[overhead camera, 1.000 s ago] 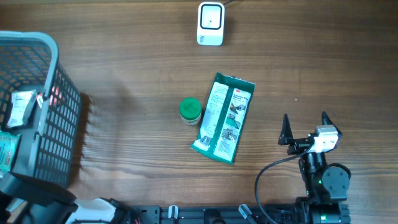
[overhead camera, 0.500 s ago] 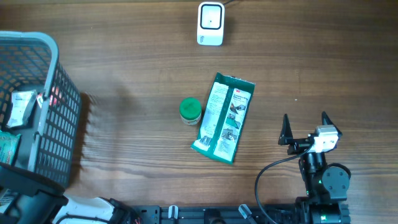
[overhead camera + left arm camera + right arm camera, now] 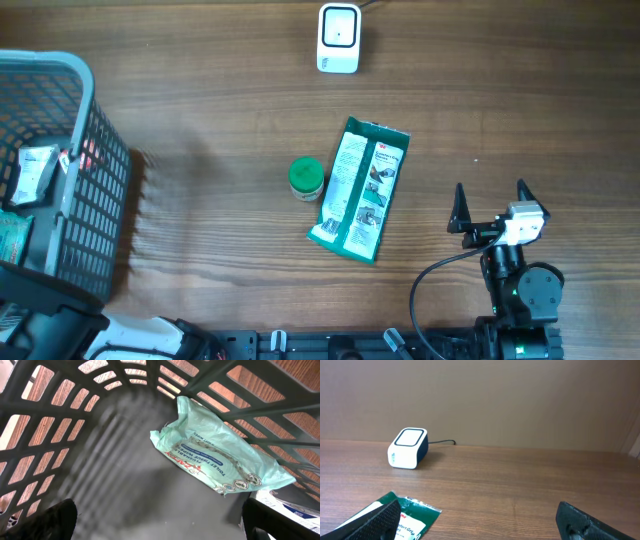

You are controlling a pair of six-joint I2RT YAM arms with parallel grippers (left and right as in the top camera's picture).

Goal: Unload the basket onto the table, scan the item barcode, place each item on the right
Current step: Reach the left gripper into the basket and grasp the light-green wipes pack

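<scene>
Both are standing wide open, empty — the left tool [image 3: 160,522] is hanging in the basket [image 3: 60,435] over a wipes pack [image 3: 215,455]; the right tool [image 3: 490,196] is sitting near the green packet [image 3: 358,190] on the table [image 3: 200,120].

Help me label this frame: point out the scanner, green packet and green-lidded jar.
scanner [image 3: 338,38], overhead view, its white top face.
green packet [image 3: 360,190], overhead view, middle of its printed front.
green-lidded jar [image 3: 306,176], overhead view, centre of its lid.

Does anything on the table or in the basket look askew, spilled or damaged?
Nothing looks spilled or broken. The green package lies at a slant on the table, and the toilet tissue wipes pack in the basket is wrinkled.
</scene>
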